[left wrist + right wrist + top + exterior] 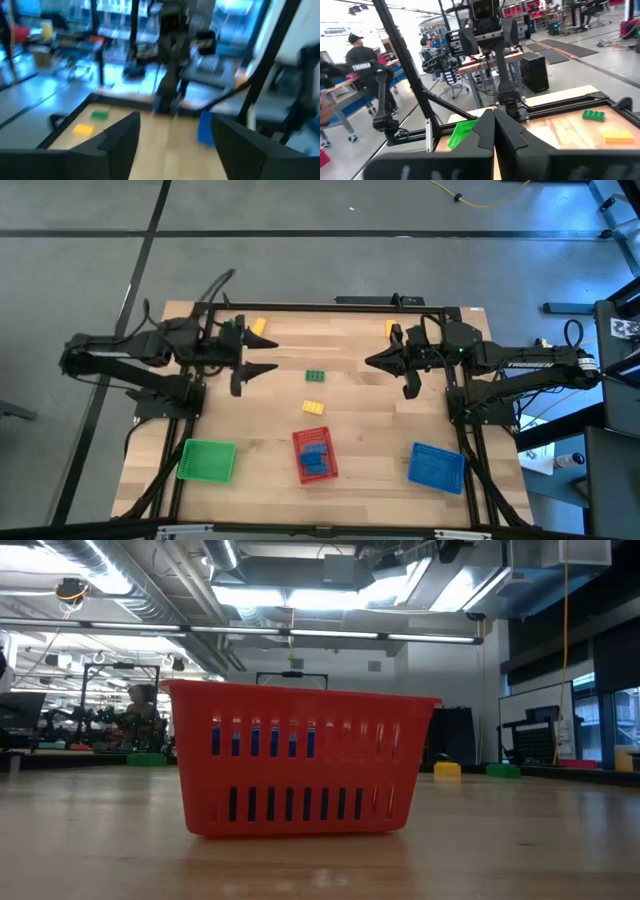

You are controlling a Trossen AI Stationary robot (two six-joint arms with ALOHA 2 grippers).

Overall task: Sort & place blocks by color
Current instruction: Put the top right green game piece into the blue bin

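A green brick (315,376) and a yellow brick (313,407) lie flat on the wooden table (360,420) at its middle. Two more yellow bricks lie near the far edge, one at the left (258,326) and one at the right (392,328). Blue bricks (314,452) lie inside the red tray (299,442). My left gripper (272,356) is open and empty, held above the table left of the green brick. My right gripper (370,362) is shut and empty, held right of it. The left wrist view shows the green brick (99,114) and a yellow brick (83,129). The right wrist view shows them too, green (593,115) and yellow (618,135).
A green tray (207,460) stands at the near left and a blue tray (437,466) at the near right. The red tray (300,760) fills the middle of the low view. People stand in the room beyond the table (362,70).
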